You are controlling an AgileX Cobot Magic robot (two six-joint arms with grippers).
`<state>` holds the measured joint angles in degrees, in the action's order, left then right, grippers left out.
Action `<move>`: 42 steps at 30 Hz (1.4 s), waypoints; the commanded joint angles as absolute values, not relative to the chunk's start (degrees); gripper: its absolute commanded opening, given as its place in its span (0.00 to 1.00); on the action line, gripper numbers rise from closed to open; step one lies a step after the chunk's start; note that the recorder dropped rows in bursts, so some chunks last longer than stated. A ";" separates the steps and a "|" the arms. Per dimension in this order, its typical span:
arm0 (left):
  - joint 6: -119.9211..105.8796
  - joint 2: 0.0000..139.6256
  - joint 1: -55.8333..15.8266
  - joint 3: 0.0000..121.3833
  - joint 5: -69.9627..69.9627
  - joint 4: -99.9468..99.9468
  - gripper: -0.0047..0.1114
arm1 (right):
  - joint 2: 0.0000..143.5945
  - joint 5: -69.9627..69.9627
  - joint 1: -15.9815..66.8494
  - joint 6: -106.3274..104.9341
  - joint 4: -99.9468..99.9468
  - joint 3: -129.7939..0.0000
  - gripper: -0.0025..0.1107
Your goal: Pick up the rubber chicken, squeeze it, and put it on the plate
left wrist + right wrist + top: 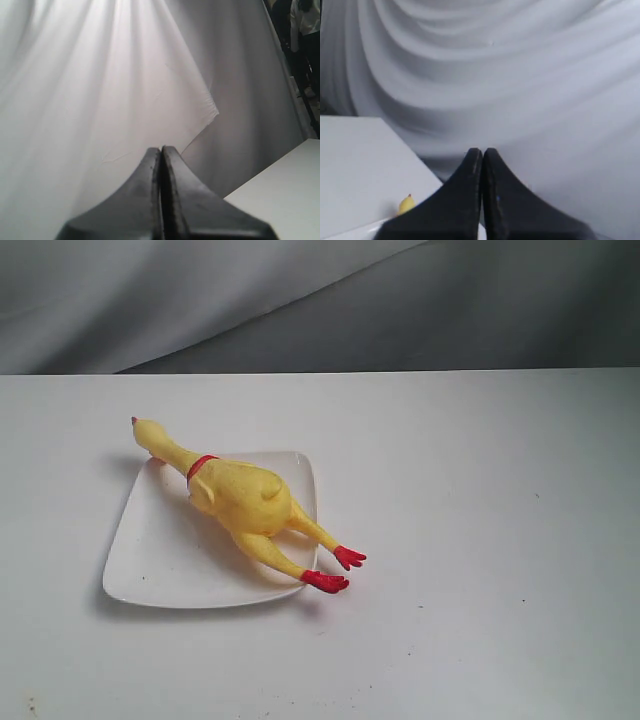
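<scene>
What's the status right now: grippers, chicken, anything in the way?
Left gripper shut, empty. Right gripper shut, empty. Rubber chicken lying across the plate, head and feet past its rim. No obstruction seen.

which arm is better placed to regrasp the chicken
Probably right: the right gripper, shut, has a small part of the chicken in view, some way off; the left gripper faces only curtain and a table corner.

Exterior view: lit softly from above. Casts a faint shadow of the rubber chicken (245,502) onto the plate (155,560), and a thin shadow along the plate's near edge. Dims to grey on the drape (300,300) behind the plate. Wrist views: slightly blurred; washes out the drape folds, renders the left gripper (161,149) and right gripper (482,150) dark, soft-focused.
</scene>
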<state>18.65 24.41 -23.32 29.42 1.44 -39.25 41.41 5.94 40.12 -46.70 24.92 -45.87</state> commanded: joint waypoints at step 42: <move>19.25 24.22 -23.58 29.61 1.80 -38.61 0.05 | 1.47 1.93 9.47 1.55 1.06 -11.81 0.02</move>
<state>18.65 24.41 -23.32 29.42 1.57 -38.92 2.71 0.00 14.15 1.20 2.34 -15.47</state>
